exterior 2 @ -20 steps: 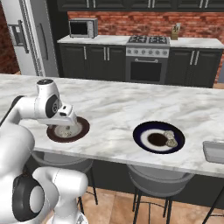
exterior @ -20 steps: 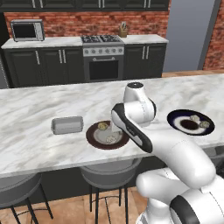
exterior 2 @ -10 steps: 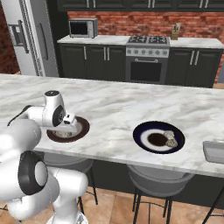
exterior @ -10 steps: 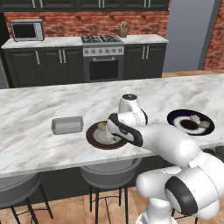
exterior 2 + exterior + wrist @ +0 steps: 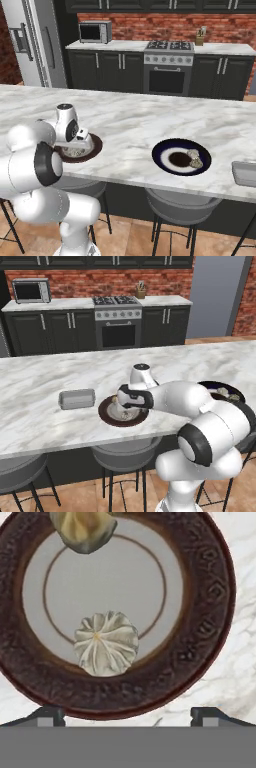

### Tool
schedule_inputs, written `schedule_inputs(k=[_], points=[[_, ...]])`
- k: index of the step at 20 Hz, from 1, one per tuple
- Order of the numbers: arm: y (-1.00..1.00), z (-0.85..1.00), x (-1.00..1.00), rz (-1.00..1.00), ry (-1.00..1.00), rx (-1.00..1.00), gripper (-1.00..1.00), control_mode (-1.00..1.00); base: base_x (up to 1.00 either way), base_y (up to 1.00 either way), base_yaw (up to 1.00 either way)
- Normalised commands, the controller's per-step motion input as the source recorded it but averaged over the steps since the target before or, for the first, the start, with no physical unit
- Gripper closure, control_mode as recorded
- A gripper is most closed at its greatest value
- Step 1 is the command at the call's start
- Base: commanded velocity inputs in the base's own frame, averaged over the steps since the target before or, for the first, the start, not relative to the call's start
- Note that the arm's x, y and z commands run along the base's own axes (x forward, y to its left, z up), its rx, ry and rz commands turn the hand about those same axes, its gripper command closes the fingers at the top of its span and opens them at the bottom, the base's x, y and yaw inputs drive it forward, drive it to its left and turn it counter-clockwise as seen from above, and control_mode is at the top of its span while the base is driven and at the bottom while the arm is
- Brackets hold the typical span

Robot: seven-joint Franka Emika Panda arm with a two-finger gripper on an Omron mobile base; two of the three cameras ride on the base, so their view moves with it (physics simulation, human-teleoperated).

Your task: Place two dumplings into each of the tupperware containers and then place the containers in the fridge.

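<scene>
My gripper [image 5: 128, 716] hangs open just above the brown-rimmed plate [image 5: 200, 637], its two fingertips [image 5: 47, 714] set wide at the plate's near rim. One pleated dumpling [image 5: 106, 643] lies on the plate just ahead of the tips, with nothing between them. A second dumpling [image 5: 86, 529] rests at the far side of the plate. In the left base view the gripper [image 5: 125, 401] sits low over this plate [image 5: 107, 415], and a tupperware container [image 5: 77, 399] stands just left of it. The other container [image 5: 246, 173] is at the counter's right end. The fridge [image 5: 30, 42] stands shut at the back left.
A dark blue plate [image 5: 165, 150] with two dumplings [image 5: 194, 159] on it lies to the right on the marble island. Stools stand under the counter's front edge. The stove, microwave and dark cabinets line the back wall.
The arm has folded down and the hand has lowered onto the brown-rimmed plate. The jaws have stayed wide. Plates, dumplings and containers have not moved.
</scene>
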Motion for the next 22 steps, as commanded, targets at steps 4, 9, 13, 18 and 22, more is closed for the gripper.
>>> schedule_inputs(k=[4, 9, 13, 18, 22], points=[[0.19, -0.29, 0.24, 0.00, 0.07, 0.00, -1.00, -1.00, 0.00, 0.00, 0.00], [0.08, -0.32, 0.19, 0.00, 0.03, 0.00, -1.00, -1.00, 0.00, 0.00, 0.00], [0.00, -0.25, 0.16, 0.00, 0.00, 0.00, -1.00, -1.00, 0.00, 0.00, 0.00], [0.05, -0.24, 0.02, 0.00, 0.00, 0.00, -1.00, -1.00, 0.00, 0.00, 0.00], [0.02, -0.14, 0.04, 0.00, 0.00, 0.00, -1.00, -1.00, 0.00, 0.00, 0.00]])
